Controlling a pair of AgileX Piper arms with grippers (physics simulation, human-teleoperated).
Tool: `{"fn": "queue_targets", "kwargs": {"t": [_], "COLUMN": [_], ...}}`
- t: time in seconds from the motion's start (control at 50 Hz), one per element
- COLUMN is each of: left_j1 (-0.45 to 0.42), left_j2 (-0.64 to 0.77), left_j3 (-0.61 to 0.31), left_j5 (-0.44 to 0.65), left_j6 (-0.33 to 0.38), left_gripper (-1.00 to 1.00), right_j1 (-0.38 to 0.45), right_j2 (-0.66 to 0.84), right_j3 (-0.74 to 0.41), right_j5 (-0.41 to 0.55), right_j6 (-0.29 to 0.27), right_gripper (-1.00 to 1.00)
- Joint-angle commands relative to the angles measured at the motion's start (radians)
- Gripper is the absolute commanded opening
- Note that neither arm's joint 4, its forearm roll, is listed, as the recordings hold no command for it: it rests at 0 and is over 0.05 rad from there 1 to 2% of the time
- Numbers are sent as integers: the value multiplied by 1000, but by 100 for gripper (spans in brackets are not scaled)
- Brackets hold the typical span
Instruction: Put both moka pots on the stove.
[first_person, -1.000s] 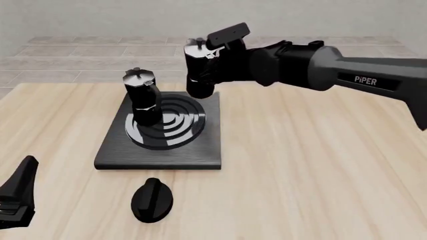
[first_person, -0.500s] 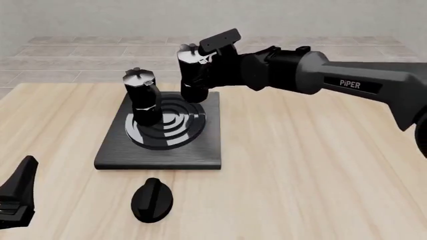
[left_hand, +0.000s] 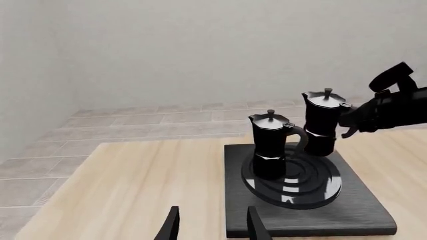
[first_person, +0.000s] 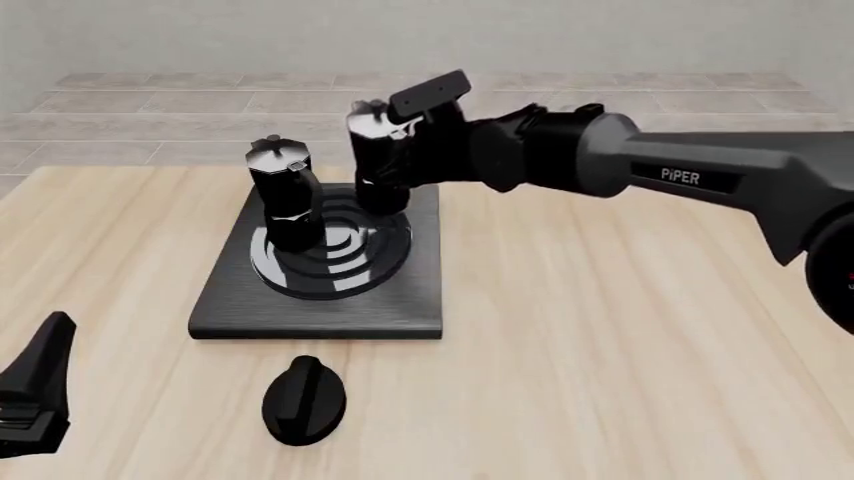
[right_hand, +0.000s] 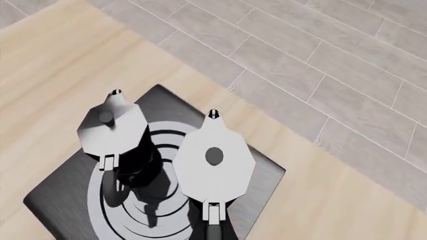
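Right gripper (first_person: 416, 128) pinches second moka pot (first_person: 379, 158) by its handle at upper centre, above the stove (first_person: 320, 262) burner's far edge; lower it straight, clear of the first pot (first_person: 286, 196) standing centre-left; left gripper (left_hand: 211, 226) spread, idle.

A flat black round knob (first_person: 304, 400) lies on the light wooden table (first_person: 601, 350), near the bottom of the front view, a bit left of the middle. It has a raised ridge across its top. Behind the table, at the top of the picture, is a grey tiled floor (first_person: 174, 110) and a pale wall (left_hand: 200, 50).
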Motion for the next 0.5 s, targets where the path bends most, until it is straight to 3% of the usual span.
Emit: {"fn": "queue_targets", "kwargs": {"t": [0.02, 0.5], "left_j1": [3, 3], "left_j2": [0, 0], "left_j3": [-5, -1], "left_j5": [5, 2], "left_j6": [-1, -4], "left_gripper": [100, 100], "right_j1": [12, 34], "right_j2": [-8, -6], "right_j3": [-26, -14], "right_j5": [-16, -29], "right_j6": [11, 23], "right_gripper": [-100, -100]}}
